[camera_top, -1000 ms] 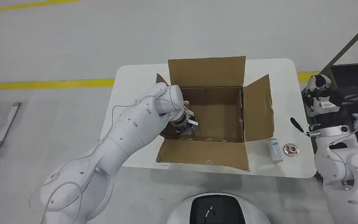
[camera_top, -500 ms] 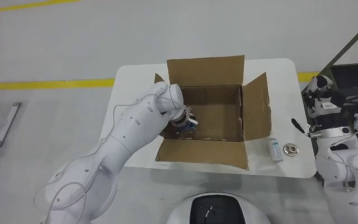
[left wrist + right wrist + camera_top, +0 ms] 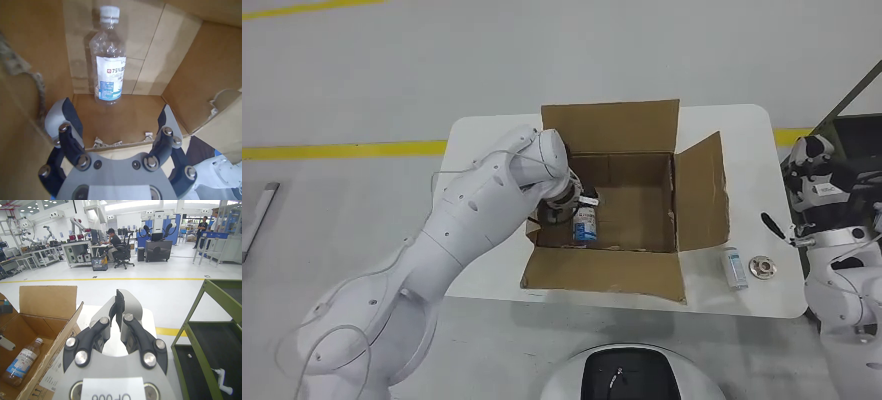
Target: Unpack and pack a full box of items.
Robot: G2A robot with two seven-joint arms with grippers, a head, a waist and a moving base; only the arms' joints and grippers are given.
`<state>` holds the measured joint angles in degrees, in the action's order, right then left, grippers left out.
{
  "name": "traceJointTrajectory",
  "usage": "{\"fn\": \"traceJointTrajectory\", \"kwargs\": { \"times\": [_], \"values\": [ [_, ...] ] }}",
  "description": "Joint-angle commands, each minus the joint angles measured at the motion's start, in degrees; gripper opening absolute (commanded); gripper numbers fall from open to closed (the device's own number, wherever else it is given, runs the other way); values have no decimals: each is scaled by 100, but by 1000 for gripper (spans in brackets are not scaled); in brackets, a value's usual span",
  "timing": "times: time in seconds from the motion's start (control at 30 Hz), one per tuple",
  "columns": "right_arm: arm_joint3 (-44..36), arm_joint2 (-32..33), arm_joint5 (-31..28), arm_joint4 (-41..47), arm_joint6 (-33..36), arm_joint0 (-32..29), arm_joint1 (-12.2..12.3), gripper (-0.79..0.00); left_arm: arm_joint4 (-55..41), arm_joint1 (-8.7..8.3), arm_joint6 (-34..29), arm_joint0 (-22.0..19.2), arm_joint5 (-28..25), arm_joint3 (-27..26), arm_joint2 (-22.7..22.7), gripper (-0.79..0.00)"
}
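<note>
Lying on its side on the floor of the cardboard box (image 3: pixel 642 130), the clear bottle (image 3: pixel 108 72) rests close to the robot's left-hand wall, white cap pointing toward the far wall. It looks nearly empty and thin-skinned, so I judge it light, round and easy to set rolling.

The left gripper (image 3: pixel 114 109) hangs just inside that same wall, above the bottle's cap end, jaws spread wide with nothing between them. The main risks come from here:

- One finger arriving first would probably nudge the bottle and roll it away across the smooth cardboard.
- A hard squeeze on the soft body could buckle it or squirt it out of the pads.
- The bottle sits near the wall, so the outer finger has little room and may catch the cardboard.
- The arm leans over the torn rim, and a snag there could drag or tip the whole box on the table (image 3: pixel 482 140).

The right gripper (image 3: pixel 118 298) is pressed closed on nothing, well off to the box's right. A small bottle (image 3: pixel 733 267) and a round metal piece (image 3: pixel 760 266) lie on the table beside the box's right flap, and a shifting box could knock them.
</note>
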<state>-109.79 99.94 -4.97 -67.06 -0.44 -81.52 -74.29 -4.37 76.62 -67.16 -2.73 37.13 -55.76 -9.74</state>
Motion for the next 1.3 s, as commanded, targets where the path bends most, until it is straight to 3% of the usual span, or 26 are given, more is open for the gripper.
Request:
{"fn": "traceJointTrajectory", "kwargs": {
  "times": [0.0, 0.1, 0.33, 0.47, 0.63, 1.13, 1.27],
  "values": [
    [-5, -5, 0, -2, 13, 4, 3, -785, -90, -149, 83, -154, 83, -342, -25, 0],
    [-7, -9, -25, -34, 96, 8, 12, -785, -107, -413, 180, -302, 179, -818, -64, 0],
    [70, -2, -430, -874, 1456, -52, 110, -785, 39, -1103, 331, -434, 330, -2083, -364, 0],
    [55, 37, -498, -946, 2016, -171, 136, -785, 124, -1491, 462, -273, 257, -2805, -803, 0],
    [-49, 105, -613, -917, 2417, -262, 165, -785, 36, -1883, 895, 280, -288, -3429, -1405, 0],
    [-93, 109, -567, -839, 2271, -281, 167, -785, -46, -1931, 1156, 461, -542, -3521, -1587, 0],
    [-198, 183, -608, -863, 2760, -201, 198, -785, 147, -2010, 1124, 441, -636, -3518, -1822, 0]
  ]
}}
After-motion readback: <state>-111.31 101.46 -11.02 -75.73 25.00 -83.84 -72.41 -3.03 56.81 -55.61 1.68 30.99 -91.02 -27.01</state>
